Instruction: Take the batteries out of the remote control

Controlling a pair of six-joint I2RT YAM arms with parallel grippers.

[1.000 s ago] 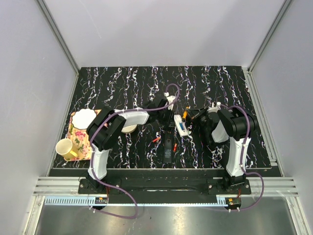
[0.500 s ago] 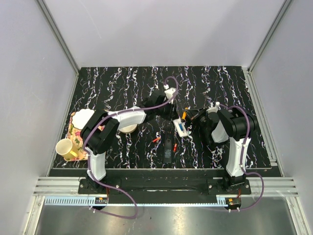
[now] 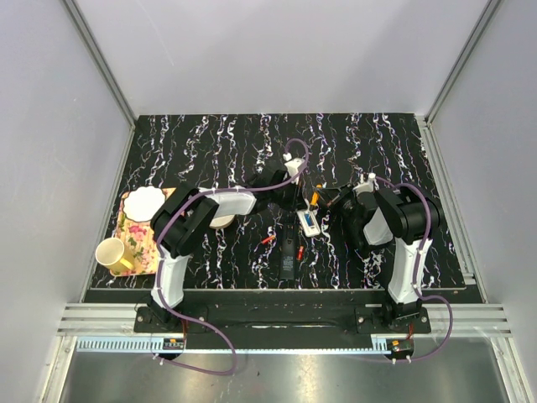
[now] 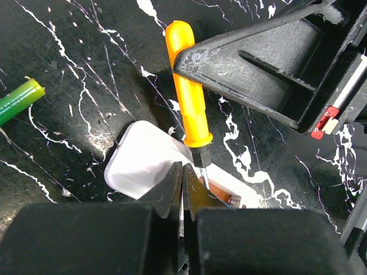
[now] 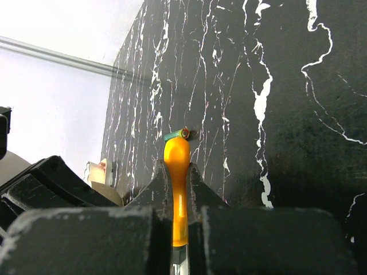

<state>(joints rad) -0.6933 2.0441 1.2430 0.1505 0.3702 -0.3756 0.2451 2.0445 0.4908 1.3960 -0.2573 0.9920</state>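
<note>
You have the remote control (image 3: 308, 220), a small white rectangular handset, lying flat on the dark marbled table (image 3: 201, 143) with its slot face up. The blue battery (image 3: 311, 224) sits in that slot. The green battery (image 4: 17, 98) lies on its side on the table, apart from the handset.
</note>
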